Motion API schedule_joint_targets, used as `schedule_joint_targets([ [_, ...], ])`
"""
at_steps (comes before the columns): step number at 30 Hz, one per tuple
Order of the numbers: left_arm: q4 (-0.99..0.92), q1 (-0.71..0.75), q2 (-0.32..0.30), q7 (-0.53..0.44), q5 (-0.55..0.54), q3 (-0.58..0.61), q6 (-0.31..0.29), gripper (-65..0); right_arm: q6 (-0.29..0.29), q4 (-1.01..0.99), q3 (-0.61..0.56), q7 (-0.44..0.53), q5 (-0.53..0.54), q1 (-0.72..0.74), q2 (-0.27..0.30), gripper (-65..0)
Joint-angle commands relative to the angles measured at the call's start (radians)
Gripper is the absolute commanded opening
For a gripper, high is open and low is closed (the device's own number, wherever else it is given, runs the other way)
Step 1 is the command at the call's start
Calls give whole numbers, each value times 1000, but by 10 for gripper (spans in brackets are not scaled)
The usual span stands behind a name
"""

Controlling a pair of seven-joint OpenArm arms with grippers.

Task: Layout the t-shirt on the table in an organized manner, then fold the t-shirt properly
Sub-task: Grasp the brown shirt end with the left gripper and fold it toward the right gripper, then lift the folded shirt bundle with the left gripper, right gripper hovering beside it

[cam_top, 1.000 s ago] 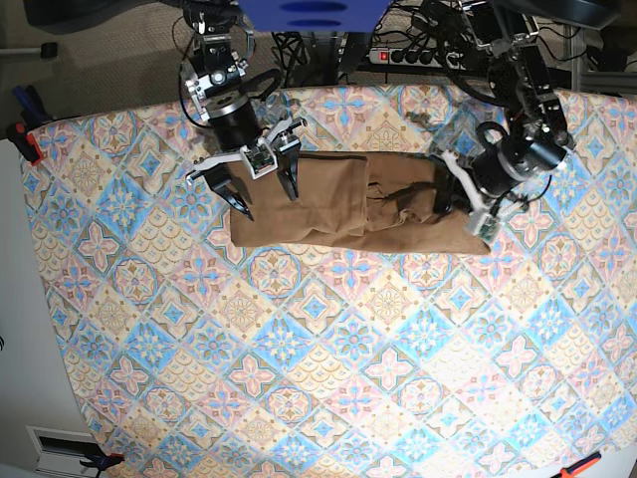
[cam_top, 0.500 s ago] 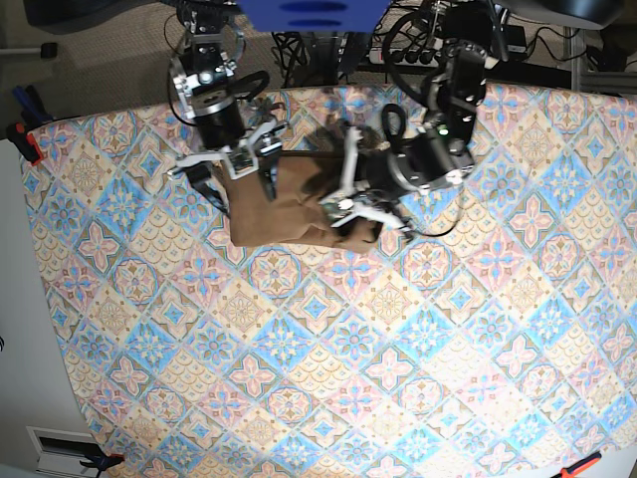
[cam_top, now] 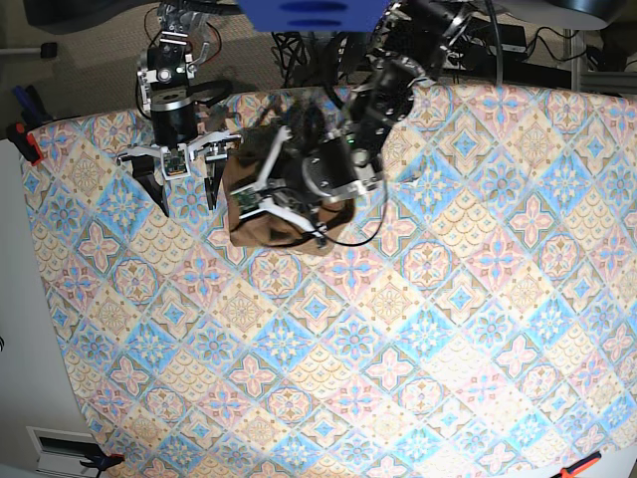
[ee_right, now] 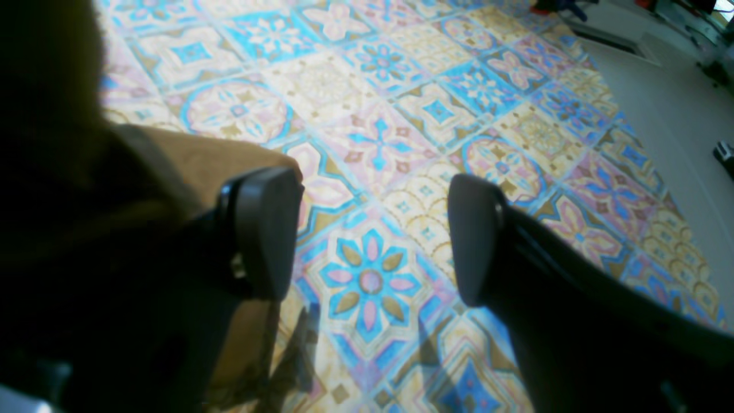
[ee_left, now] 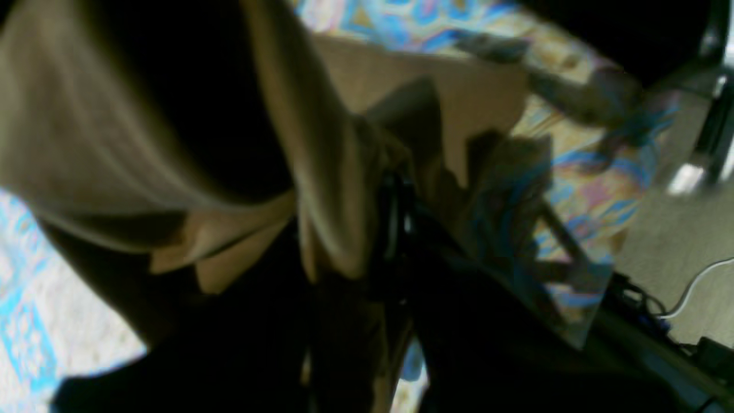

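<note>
The tan t-shirt (cam_top: 257, 231) lies bunched into a short stack at the back left of the table (cam_top: 398, 349). My left gripper (cam_top: 267, 204) hangs over that stack, shut on a fold of the t-shirt (ee_left: 321, 172), whose fabric drapes across the left wrist view. Just left of the stack, my right gripper (cam_top: 185, 187) stands open above bare cloth. In the right wrist view my right gripper (ee_right: 370, 235) holds nothing, and one of its fingers (ee_right: 264, 229) is beside the t-shirt's edge (ee_right: 195, 160). Much of the shirt is hidden under the left arm.
Cables and a power strip (cam_top: 398, 55) lie behind the table's back edge. A red and blue clamp (cam_top: 25, 124) grips the left edge, and an orange clamp (cam_top: 582, 464) sits at the front right corner. The patterned table cloth (ee_right: 401, 103) stretches away in front of the shirt.
My left arm swept left across the table, carrying the shirt's right end over onto its left part. The open right gripper moved left, off the shirt.
</note>
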Motion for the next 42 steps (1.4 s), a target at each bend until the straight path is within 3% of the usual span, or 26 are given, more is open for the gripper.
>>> schedule_joint_targets([
  [1, -5, -20, 25, -21, -1, 7, 5, -650, -3, 16, 2, 25, 13, -1, 0, -260],
  [6, -164, -58, 48, -38, 28, 14, 5, -650, -3, 16, 2, 25, 13, -5, 0, -260],
  [10, -250, -66, 48, -126, 25, 18, 5, -632, -3, 16, 2, 29, 13, -15, 0, -260],
  [16, -249, -63, 48, -216, -20, 14, 5, -275, -3, 16, 2, 25, 11, -15, 0, -260],
  [19, -249, -63, 48, -301, -138, 12, 5, -173, -3, 14, 2, 25, 11, -14, 0, -260],
  [21, -249, -63, 48, -350, -210, 12, 5, -145, -3, 14, 4, 25, 11, -14, 0, -260],
  [29, -192, -63, 48, -402, -497, 12, 5, -151, -3, 7, 64, 29, 13, -6, 0, -260],
  [32, -91, -62, 8, -399, -551, 10, 5, -168, -3, 0, 70, 29, 13, -5, 0, -260],
  [36, 38, -58, -71, -397, -546, -14, 5, -323, -3, -1, 70, 30, 13, -5, 0, -260],
  [40, 144, -11, -185, -405, -546, -91, 5, -617, -3, -3, 64, 30, 13, -5, 0, -261],
  [42, 181, 21, -235, -405, -546, -132, 5, -650, -3, -13, 64, 30, 13, -5, 0, -261],
])
